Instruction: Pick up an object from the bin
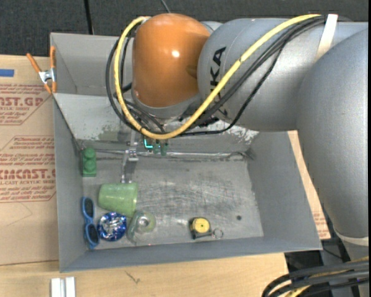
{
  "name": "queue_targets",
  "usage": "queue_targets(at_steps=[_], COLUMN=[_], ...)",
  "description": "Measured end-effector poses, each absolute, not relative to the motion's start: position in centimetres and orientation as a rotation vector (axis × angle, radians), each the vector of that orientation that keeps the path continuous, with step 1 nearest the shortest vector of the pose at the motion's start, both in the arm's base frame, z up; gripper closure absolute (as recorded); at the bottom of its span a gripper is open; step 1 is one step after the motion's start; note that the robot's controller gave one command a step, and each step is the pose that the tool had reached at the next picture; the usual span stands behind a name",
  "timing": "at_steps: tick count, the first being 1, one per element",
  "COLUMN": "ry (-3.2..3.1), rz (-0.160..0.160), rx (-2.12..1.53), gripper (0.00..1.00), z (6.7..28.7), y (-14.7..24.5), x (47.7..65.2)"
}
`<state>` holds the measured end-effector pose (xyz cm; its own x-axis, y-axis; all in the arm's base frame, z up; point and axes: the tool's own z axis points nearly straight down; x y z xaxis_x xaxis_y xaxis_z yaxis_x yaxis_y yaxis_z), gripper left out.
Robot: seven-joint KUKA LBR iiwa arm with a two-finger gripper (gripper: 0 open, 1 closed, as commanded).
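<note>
Down at the bin's (198, 187) left side, the tool (128, 173) hangs just above a pale green cup (119, 198), and whether it is open or closed I cannot tell. The cup lies on its side near the left wall, towards the front. I see nothing gripped.

To my eye the cup is the nearest candidate. The smart play is to come straight down across its round body, not along it, since a smooth plastic barrel will likely roll away from an off-centre squeeze.

The neighbours matter too. A shiny blue ball (112, 226) sits just in front of the cup, with a clear round piece (142, 223) beside it. What look like blue glasses (86, 218) hug the left wall. A small green block (88, 163) stands farther back, and a yellow tape (200, 226) lies well off to the right. The floor is scuffed grey metal, hard and probably slick, so anything nudged may slide.
</note>
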<state>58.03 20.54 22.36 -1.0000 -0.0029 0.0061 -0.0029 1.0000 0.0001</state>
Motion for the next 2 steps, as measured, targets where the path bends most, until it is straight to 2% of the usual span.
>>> queue_targets(at_steps=[1, 2], ry=[-3.116, -3.034], rz=[0.001, 0.002], rx=[0.357, 0.819], gripper=[0.00, 0.00], z=[14.5, 8.3], y=[17.4, 19.6], x=[53.3, 53.1])
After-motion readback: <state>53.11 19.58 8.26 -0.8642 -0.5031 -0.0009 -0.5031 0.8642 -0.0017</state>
